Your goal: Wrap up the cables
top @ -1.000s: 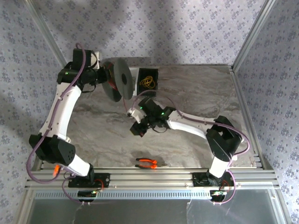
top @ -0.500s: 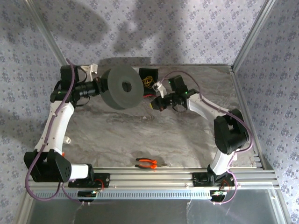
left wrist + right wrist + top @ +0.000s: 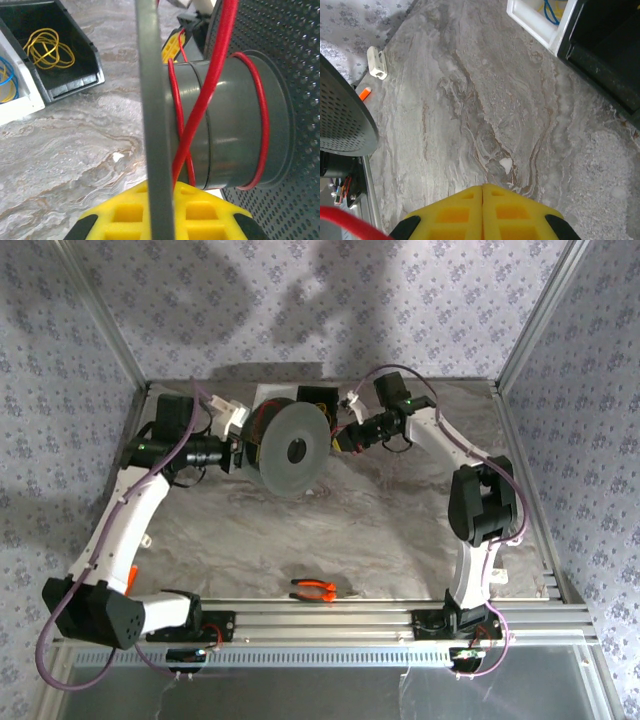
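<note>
Marble table (image 3: 400, 530) is mostly bare in the middle, with bins (image 3: 318, 405) and the back wall close behind the work and pliers (image 3: 314, 588) by the near rail, so free room is toward the front. Left gripper (image 3: 240, 452) is clamped on the flange of the grey spool (image 3: 295, 450), held up off the table. Red cable (image 3: 260, 125) sits on the hub in a few loose, crossing turns with much hub bare, so wrapping looks early; right gripper (image 3: 483, 192) has pads pressed together just beside the spool, and whether they nip the cable is unclear.
</note>
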